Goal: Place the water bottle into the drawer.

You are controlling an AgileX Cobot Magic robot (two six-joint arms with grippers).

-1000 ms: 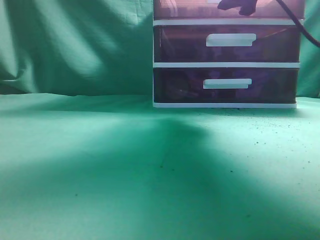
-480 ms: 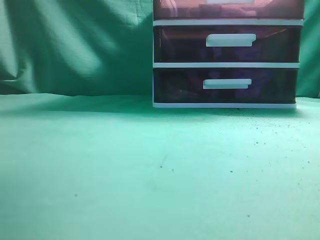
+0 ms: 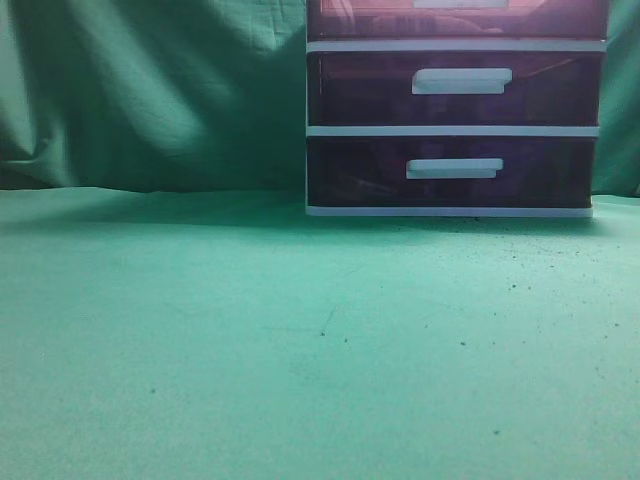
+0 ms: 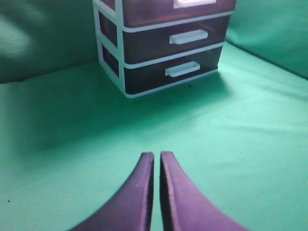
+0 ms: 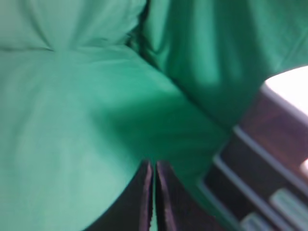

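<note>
Drawer (image 4: 163,7) well beyond left gripper (image 4: 157,159)

White-framed drawer unit (image 3: 455,130) stands on green cloth (image 3: 300,340).

Exterior camera: sat low at table height, faced the white-framed unit of dark purple translucent plastic drawers (image 3: 455,110). Left wrist camera: looked down from farther off. Right wrist camera: blurred, beside it. All shared that unit.
</note>
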